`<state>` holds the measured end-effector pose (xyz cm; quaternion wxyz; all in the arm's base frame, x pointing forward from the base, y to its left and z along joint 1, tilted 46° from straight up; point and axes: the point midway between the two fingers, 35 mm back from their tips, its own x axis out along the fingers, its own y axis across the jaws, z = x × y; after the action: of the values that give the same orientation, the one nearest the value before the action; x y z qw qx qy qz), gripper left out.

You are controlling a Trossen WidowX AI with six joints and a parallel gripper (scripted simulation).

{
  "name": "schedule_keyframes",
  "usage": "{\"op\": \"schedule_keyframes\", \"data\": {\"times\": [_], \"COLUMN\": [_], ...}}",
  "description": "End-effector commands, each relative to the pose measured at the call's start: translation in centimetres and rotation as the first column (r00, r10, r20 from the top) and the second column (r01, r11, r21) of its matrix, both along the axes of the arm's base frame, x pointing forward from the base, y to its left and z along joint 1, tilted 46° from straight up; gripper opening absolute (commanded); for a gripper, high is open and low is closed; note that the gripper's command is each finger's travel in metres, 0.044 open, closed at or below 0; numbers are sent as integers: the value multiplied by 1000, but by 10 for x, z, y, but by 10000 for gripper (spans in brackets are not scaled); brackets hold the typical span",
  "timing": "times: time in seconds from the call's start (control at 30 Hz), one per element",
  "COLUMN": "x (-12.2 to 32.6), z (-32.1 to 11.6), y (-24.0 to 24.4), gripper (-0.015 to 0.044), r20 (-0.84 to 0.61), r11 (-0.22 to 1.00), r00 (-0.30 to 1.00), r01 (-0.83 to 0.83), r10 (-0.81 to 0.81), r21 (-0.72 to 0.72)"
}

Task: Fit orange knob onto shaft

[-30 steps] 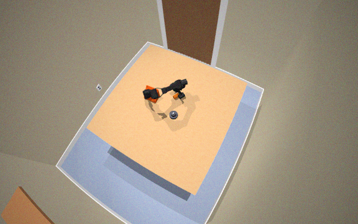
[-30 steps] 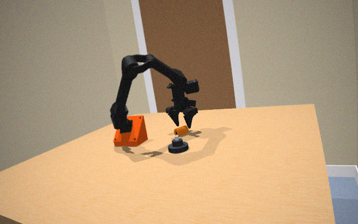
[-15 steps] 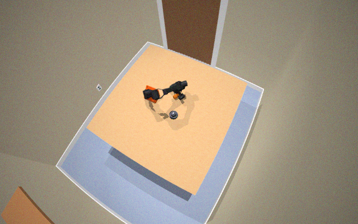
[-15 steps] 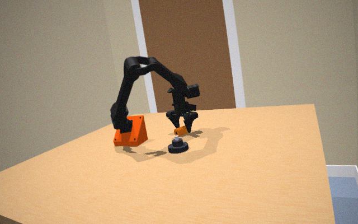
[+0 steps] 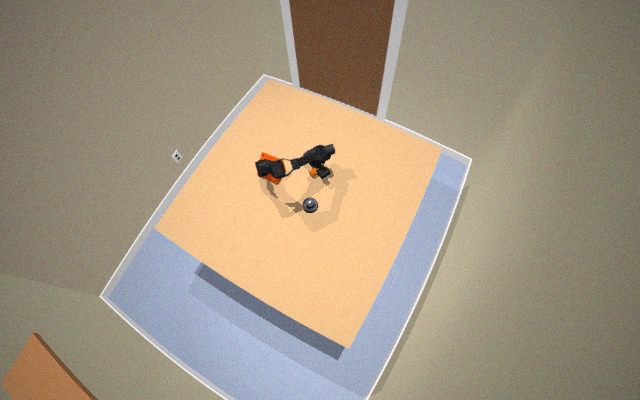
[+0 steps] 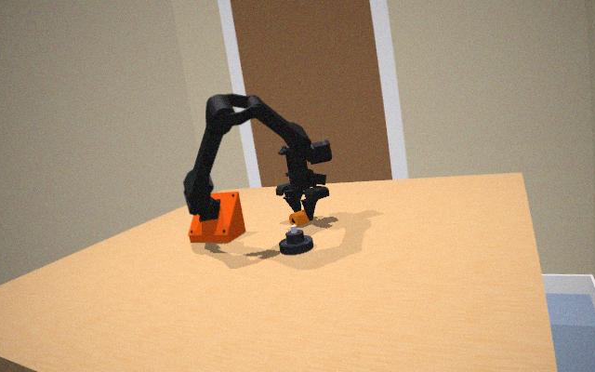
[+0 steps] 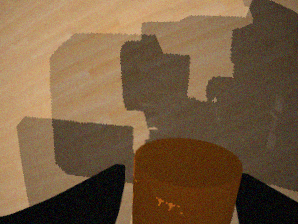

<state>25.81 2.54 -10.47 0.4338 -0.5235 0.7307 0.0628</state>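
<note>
The orange knob (image 5: 313, 172) (image 6: 298, 218) (image 7: 185, 200) lies on its side on the table behind the pedestal, as seen in the exterior view. A dark spot shows on its end facing the pedestal; the hole's flat side cannot be made out. My gripper (image 6: 303, 214) (image 7: 180, 179) points down with its fingers on either side of the knob. It is partly open; in the wrist view a thin gap shows at the left finger, while the right finger is very close to or touching the knob. The dark round pedestal (image 5: 310, 210) (image 6: 296, 247) stands upright with the silver shaft (image 6: 294, 229) bare.
The orange arm base (image 5: 278, 180) (image 6: 235, 220) stands left of the knob and pedestal on the wooden table (image 5: 285, 260) (image 6: 265, 307). The arm arches high from the base to the gripper. Its shadows fall across the table around the pedestal and knob.
</note>
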Motion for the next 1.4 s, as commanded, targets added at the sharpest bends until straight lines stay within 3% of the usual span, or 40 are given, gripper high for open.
{"op": "schedule_keyframes", "data": {"times": [0.0, 0.23, 0.4, 1.37], "x": [1, 1, 0, -15], "z": [0, 0, 1, 29], "y": [-1, -1, 0, -5], "gripper": [227, 180, 179, 179], "r20": [-1, -1, 8, 257], "r11": [1000, 1000, 1000, 893], "r00": [1000, 1000, 1000, 957], "r01": [-6, -6, -11, -230], "r10": [6, 6, 10, 136], "r21": [-4, -4, 11, 386]}}
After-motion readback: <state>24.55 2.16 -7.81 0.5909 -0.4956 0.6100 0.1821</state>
